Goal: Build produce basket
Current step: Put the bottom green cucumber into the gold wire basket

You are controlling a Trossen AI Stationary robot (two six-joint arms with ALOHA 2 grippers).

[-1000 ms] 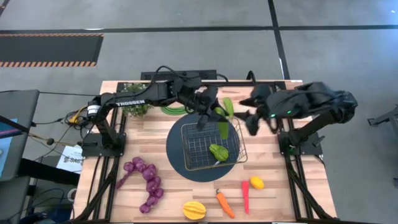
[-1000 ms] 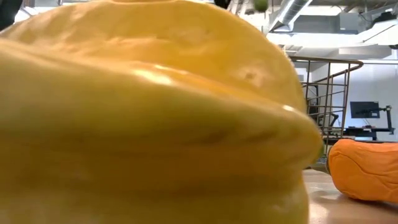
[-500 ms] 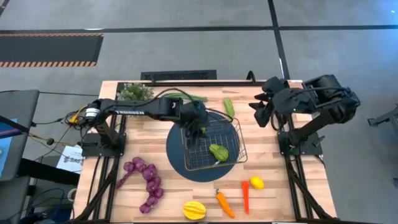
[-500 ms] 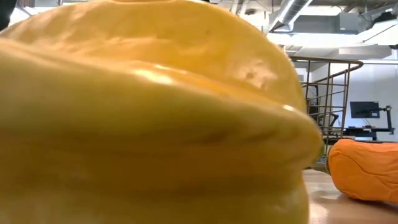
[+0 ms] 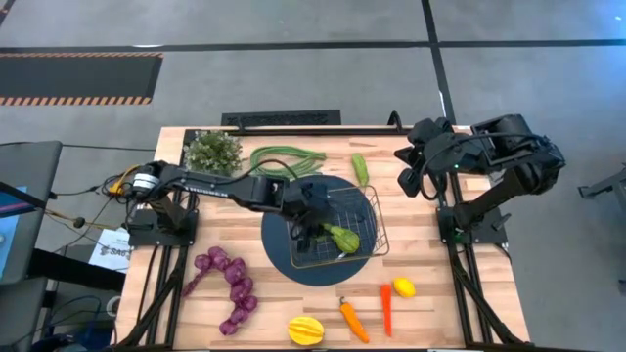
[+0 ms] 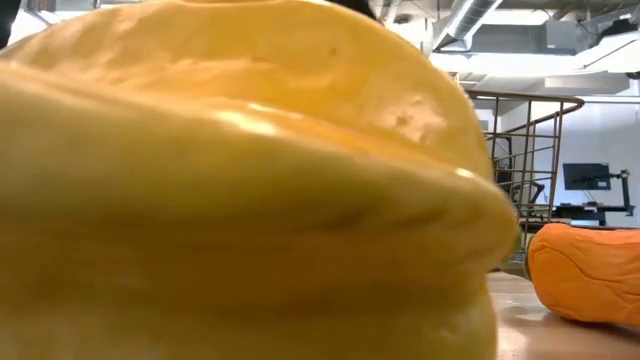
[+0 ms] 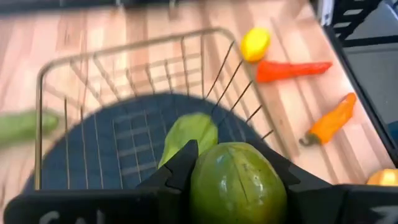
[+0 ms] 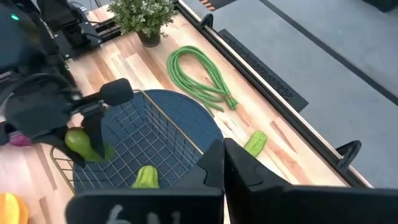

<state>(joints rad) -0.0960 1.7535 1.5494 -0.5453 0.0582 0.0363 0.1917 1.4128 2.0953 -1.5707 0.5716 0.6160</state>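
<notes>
Over the basket (image 5: 333,226) on its mat (image 5: 279,249), the left gripper (image 7: 233,186) pinches a green vegetable (image 7: 235,183), seemingly to lay it beside the one (image 7: 188,135) inside, while the right gripper (image 8: 224,165), fingers pressed together, waits aside.

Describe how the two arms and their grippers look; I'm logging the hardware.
Both arms are dark, jointed and boxy. The left gripper has flat black fingers; white lettering runs along that arm's link. The right gripper has the same black fingers, pale lettering on its body and a small green light nearby.
</notes>
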